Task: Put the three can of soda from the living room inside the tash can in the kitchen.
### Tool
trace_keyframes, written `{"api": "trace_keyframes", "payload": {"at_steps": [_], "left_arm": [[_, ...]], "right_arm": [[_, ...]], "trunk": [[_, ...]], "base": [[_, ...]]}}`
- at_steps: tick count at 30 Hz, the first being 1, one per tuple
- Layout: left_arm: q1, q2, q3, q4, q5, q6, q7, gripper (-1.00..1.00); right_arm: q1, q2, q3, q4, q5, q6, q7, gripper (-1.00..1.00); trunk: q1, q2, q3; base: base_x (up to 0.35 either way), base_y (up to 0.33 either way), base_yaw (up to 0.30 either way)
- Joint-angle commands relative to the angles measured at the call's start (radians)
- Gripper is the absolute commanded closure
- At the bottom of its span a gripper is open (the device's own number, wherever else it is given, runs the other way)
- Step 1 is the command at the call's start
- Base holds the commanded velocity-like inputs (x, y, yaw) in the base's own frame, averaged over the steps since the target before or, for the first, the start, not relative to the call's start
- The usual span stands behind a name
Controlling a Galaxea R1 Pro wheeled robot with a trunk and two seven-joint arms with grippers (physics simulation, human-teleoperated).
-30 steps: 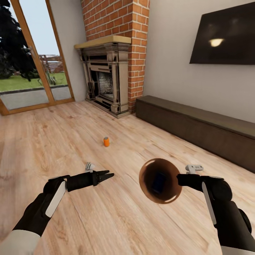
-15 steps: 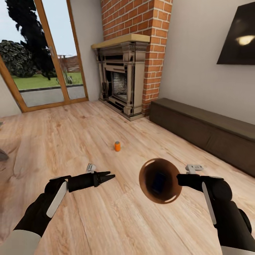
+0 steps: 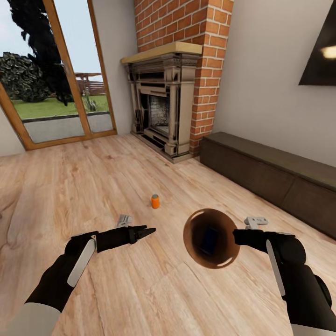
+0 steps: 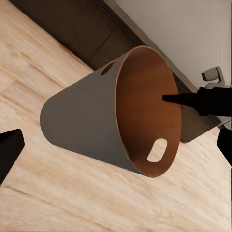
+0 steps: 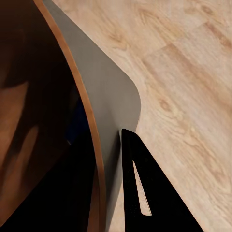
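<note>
Gripping the rim of the trash can [image 3: 211,238], our right gripper [image 3: 237,236] holds the bin off the floor at the right of the head view, mouth turned toward the camera. One dark finger [image 5: 140,188] presses the grey outer wall in the right wrist view, and another reaches inside the brown interior in the left wrist view, so the rim is pinched between them. A blue can [image 3: 209,239] rests inside the bin against its dark bottom.

Our left gripper [image 3: 148,231] hangs low over the wood plank floor [image 3: 140,289], off to the bin's left and apart from it, with its fingers spread open and nothing between them. Just beyond its arm, the grey mount of its wrist camera shows. Farther out, an orange can [image 3: 155,201] stands upright on the planks, well apart from both grippers.

Beyond the can, a brick fireplace [image 3: 163,112] with a pale mantel rises against the far wall. A long low dark bench [image 3: 270,175] runs along the right-hand wall, with the corner of a wall TV [image 3: 322,58] above it. At the left, glass doors [image 3: 51,74] with wooden frames look out on grass and trees.
</note>
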Motion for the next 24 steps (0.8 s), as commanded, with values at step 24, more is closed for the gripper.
{"api": "trace_keyframes", "payload": {"at_steps": [24], "left_arm": [[0.0,0.085,0.002,0.005,-0.001,-0.008,-0.215,-1.0]], "right_arm": [[0.0,-0.013,-0.064,0.0,-0.021,0.002,0.087,1.0]], "trunk": [[0.0,0.0,0.0]], "base": [[0.338,0.0,0.0]]}}
